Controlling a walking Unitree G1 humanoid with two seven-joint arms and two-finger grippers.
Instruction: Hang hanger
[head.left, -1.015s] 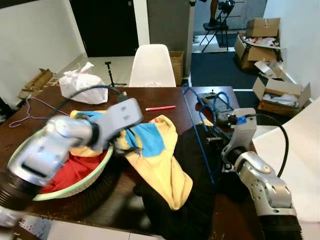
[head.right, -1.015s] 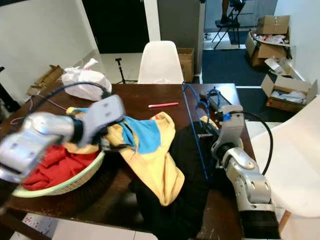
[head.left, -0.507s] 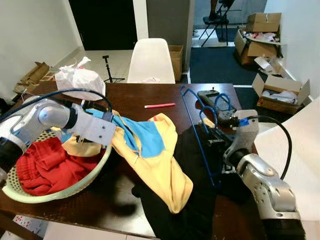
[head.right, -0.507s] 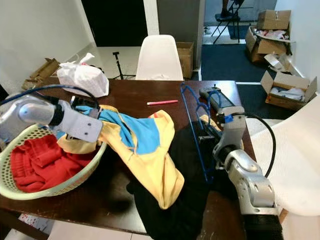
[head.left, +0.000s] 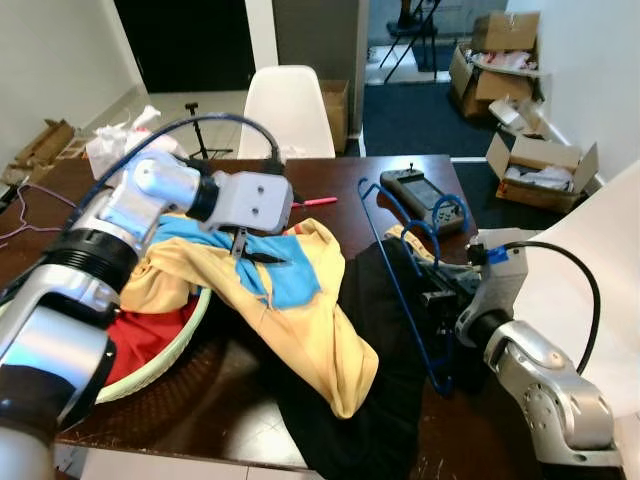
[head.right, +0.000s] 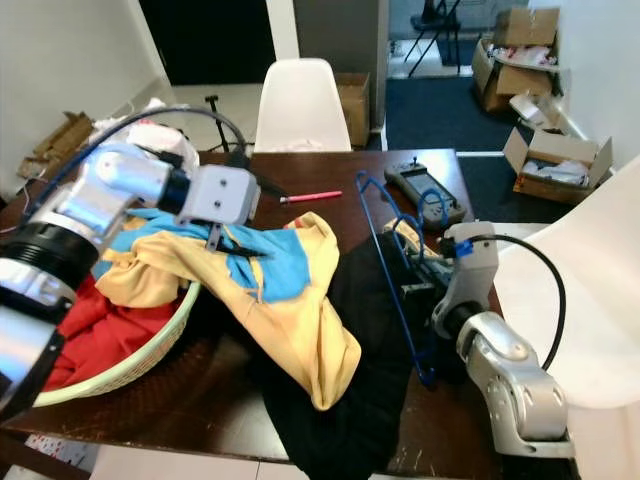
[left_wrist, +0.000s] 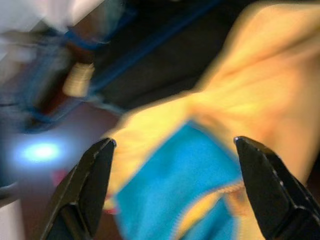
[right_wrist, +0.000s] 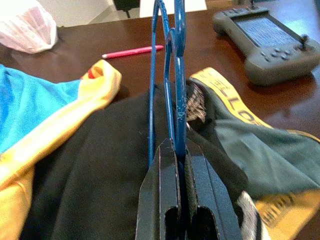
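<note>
- Gripping blue hanger: right gripper, clamped, upright over black garment.
- Left gripper: spread wide above yellow-blue shirt.
- Advice: lower onto collar, keep hanger steady.

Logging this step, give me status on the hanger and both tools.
Right tool shut on blue hanger, upright over black garment. Left tool open above yellow-and-blue shirt.

Silver jointed arms, blk cables, long blk fingers.
</note>
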